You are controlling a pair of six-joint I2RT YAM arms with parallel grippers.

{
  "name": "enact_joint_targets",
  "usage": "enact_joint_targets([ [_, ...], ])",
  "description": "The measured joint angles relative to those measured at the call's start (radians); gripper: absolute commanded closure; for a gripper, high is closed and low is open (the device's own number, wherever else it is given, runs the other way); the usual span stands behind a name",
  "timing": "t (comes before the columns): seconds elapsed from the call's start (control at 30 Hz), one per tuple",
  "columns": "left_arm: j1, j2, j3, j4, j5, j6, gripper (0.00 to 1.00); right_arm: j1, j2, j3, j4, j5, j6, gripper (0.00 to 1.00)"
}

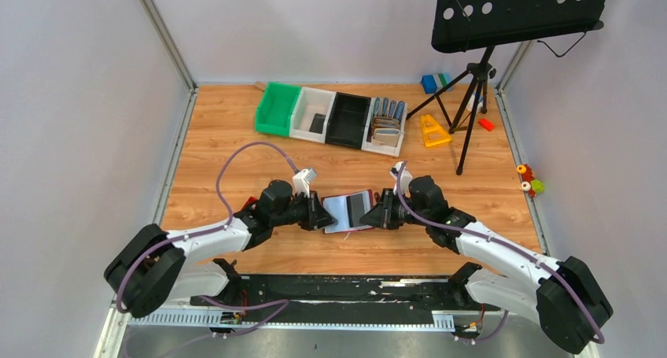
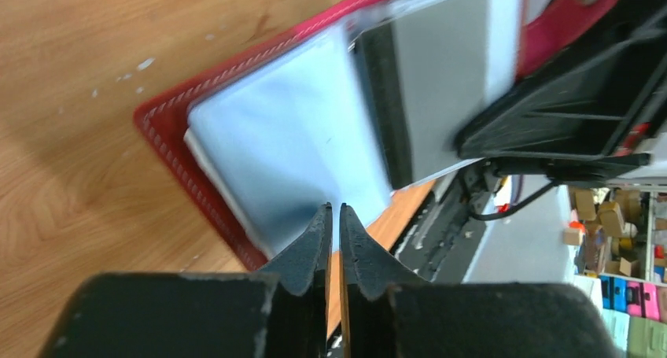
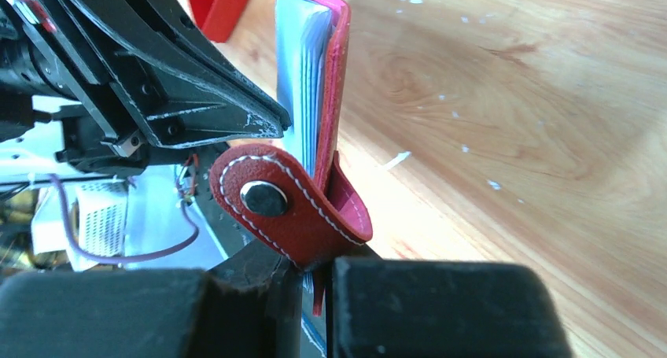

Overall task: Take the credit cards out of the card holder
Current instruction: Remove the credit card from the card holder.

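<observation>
The maroon card holder point(image 1: 347, 212) is held up off the wood between my two grippers, its clear pale-blue sleeves fanned open point(image 2: 299, 138). Inside the sleeves I see credit cards, one showing a dark edge point(image 2: 383, 106) and one a grey face point(image 2: 450, 75). My right gripper point(image 3: 315, 275) is shut on the holder's red cover point(image 3: 340, 75) just below the snap tab point(image 3: 271, 204). My left gripper point(image 2: 335, 208) stands with its jaws almost together, tips at the near edge of a sleeve; nothing shows between them. From above, the left gripper point(image 1: 323, 216) and the right gripper point(image 1: 377, 214) flank the holder.
A row of bins stands at the back: green point(image 1: 277, 108), white point(image 1: 311, 112), black point(image 1: 348, 119), and one holding upright wallets point(image 1: 385, 126). A music stand's tripod point(image 1: 470, 98), a yellow wedge point(image 1: 432, 130) and small toys lie at the back right. A flat red piece point(image 3: 220, 4) lies near the left arm.
</observation>
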State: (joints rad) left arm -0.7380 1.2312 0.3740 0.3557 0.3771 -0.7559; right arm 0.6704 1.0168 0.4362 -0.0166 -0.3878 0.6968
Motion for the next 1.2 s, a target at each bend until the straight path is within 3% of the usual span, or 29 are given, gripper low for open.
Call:
enact_joint_targets([
  [0.27,0.005,-0.108,-0.002,0.034,0.063,-0.050,0.78,0.000,-0.021,-0.032,0.132,-0.126,0.064,1.00],
  [0.5,0.036,-0.076,-0.045,0.220,0.174,-0.172,0.67,-0.002,-0.056,-0.047,0.171,-0.170,0.099,1.00],
  [0.63,0.055,-0.042,-0.072,0.348,0.235,-0.250,0.66,-0.002,-0.071,-0.057,0.204,-0.190,0.126,1.00],
  [0.8,0.060,-0.014,-0.074,0.436,0.283,-0.306,0.74,-0.008,-0.069,-0.073,0.266,-0.234,0.177,1.00],
  [0.93,0.071,-0.002,-0.086,0.486,0.294,-0.338,0.98,-0.017,-0.052,-0.080,0.322,-0.263,0.214,1.00],
  [1.0,0.077,0.002,-0.095,0.506,0.297,-0.355,1.00,-0.018,-0.042,-0.082,0.338,-0.270,0.222,0.99],
  [1.13,0.086,0.000,-0.107,0.531,0.304,-0.371,1.00,-0.019,-0.039,-0.090,0.353,-0.271,0.230,0.77],
  [1.2,0.091,-0.005,-0.111,0.539,0.307,-0.377,1.00,-0.019,-0.039,-0.090,0.356,-0.271,0.233,0.74],
])
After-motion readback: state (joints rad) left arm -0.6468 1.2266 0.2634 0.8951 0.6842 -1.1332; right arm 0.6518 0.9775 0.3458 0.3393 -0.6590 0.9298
